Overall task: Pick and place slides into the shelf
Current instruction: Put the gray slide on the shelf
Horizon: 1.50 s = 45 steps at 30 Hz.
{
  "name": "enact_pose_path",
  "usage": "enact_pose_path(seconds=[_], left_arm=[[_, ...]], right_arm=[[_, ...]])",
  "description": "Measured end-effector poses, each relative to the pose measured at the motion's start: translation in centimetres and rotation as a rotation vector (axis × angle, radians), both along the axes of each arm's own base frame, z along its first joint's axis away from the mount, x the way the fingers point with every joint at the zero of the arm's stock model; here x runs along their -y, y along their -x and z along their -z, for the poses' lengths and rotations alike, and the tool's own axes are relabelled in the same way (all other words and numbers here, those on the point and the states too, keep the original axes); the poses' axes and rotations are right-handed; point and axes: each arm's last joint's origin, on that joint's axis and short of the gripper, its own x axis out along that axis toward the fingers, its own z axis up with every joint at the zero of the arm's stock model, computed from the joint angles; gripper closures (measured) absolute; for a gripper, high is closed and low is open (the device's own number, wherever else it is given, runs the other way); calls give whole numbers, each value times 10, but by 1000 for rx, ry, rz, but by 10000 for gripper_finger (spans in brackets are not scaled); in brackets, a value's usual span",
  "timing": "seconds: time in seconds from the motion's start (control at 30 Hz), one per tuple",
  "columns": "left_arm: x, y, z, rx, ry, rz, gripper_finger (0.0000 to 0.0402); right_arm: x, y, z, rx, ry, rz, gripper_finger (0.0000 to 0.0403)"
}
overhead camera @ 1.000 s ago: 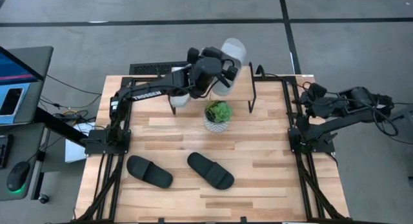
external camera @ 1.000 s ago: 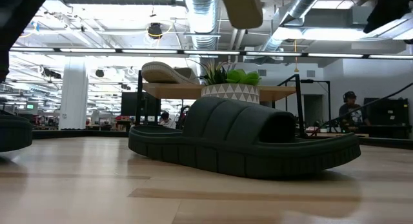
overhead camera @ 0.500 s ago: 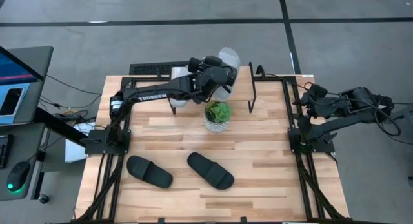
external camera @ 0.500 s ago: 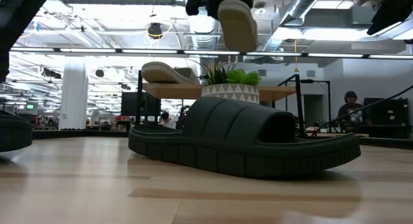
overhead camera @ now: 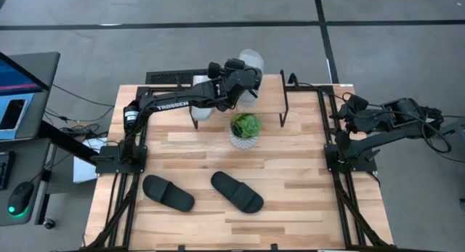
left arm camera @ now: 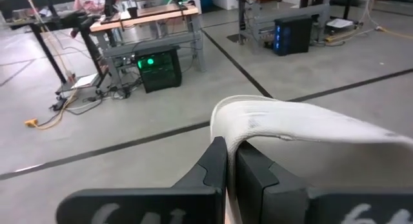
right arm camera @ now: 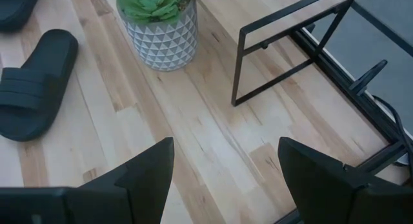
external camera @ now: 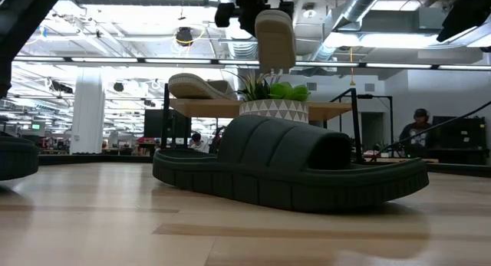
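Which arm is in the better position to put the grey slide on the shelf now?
The left. Its claw already grips the grey slide above the shelf. The right claw is open, holds nothing, and waits at the table's right edge.

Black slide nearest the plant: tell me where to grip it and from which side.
Grip the black slide by its wide strap, coming straight down from above. It lies flat, sole down, and the strap arches over the footbed, probably letting one finger slip under; nothing crowds it.
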Motion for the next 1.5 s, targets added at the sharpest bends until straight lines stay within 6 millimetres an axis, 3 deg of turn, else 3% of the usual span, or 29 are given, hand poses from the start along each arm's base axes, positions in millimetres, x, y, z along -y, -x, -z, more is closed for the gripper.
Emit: enact_pose_path(seconds=[0.4,0.8,0.97,1.17,1.27,1.4,1.5], left_arm=[[-1,-3,-14,-22,-32,176,401],[19,34,-49,-116,-41,168,401],[33,56,-30,-77,-51,193,401],[46,126,-3,296,-153,214,401],[50,151,11,413,-188,214,401],[51,156,9,450,-208,217,401],[48,142,0,426,-230,235,401]], right_arm=[[0,0,0,-1,1,-1,133],[0,0,0,4,9,13,133],[0,-3,-2,38,-1,14,133],[-1,-7,-5,92,-26,13,133],[-2,-8,-6,103,-36,7,133],[-2,-9,-7,109,-38,7,133],[-2,-9,-7,109,-39,7,133]])
